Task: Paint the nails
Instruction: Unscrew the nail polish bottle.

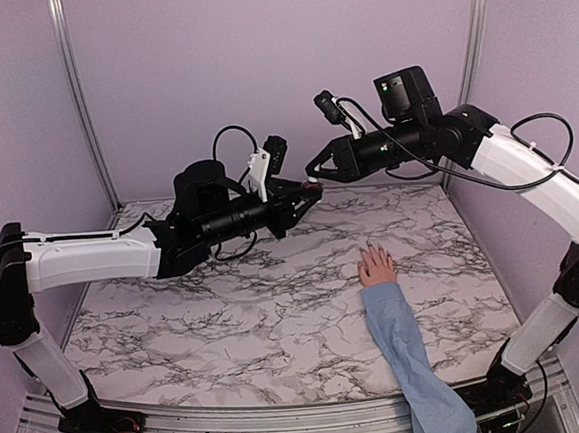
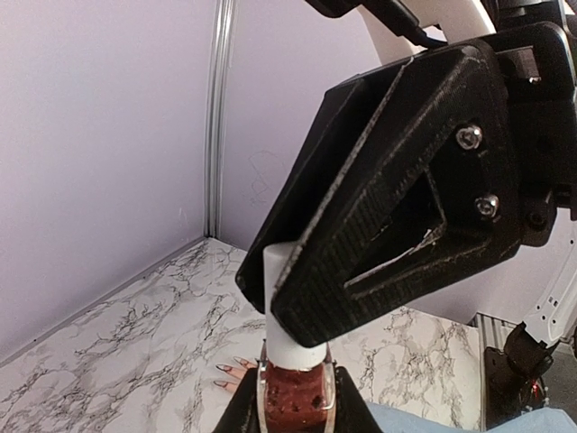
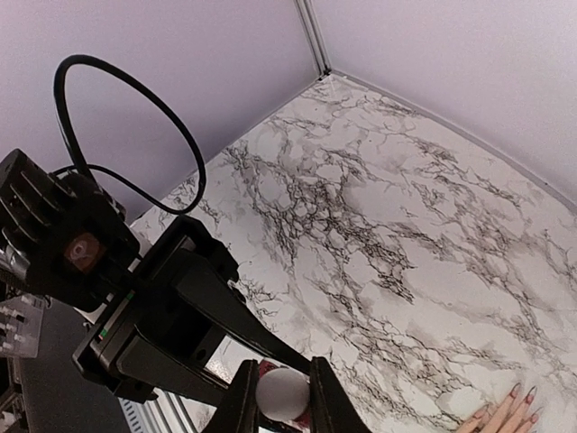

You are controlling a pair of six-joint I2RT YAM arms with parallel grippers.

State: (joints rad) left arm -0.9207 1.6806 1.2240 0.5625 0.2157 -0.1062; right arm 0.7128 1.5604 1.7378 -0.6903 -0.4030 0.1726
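Left gripper [image 1: 303,197] clamps bottle [image 2: 293,404]; right gripper [image 1: 318,167] pinches its cap [image 3: 281,393], not yet off. Painting nails [image 1: 372,247], 5 o'clock, seems unstarted.

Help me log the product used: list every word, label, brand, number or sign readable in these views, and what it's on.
None: no text can be read in any view.
The small bottle shows dark red contents but no legible label.
Its white cap is blank.
The marble table carries no print.
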